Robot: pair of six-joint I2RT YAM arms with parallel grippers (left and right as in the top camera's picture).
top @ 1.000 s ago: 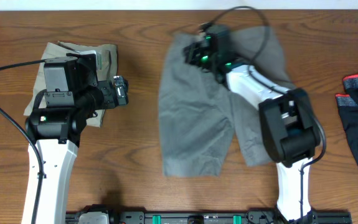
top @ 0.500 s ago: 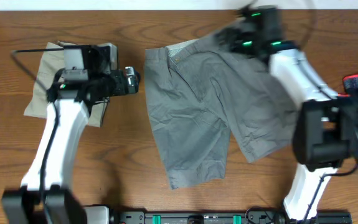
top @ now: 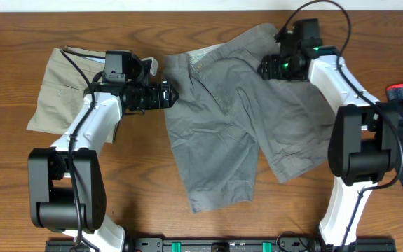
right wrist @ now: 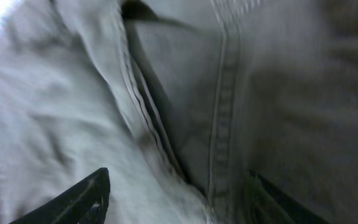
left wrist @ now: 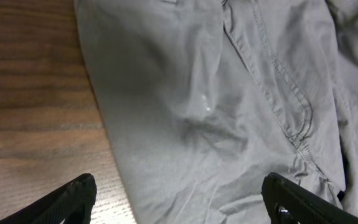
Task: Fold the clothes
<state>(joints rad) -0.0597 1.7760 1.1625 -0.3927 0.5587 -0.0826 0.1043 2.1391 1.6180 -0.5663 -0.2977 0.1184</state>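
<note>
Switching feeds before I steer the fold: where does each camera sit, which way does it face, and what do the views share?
Overhead: fixed above the table, facing straight down; shows left gripper, right gripper, grey shorts, beige shorts.
Left wrist: on the left arm, looks past its open fingers down at the grey shorts' edge and bare wood.
Right wrist: on the right arm, close over blurred grey seams, open fingers at bottom corners.
Shared: all three see the grey shorts.

Left hand [top: 166,96] now off the beige shorts [top: 64,91], reaching the grey shorts [top: 222,140], right hand [top: 268,68] farther right, shorts spread wider
</note>
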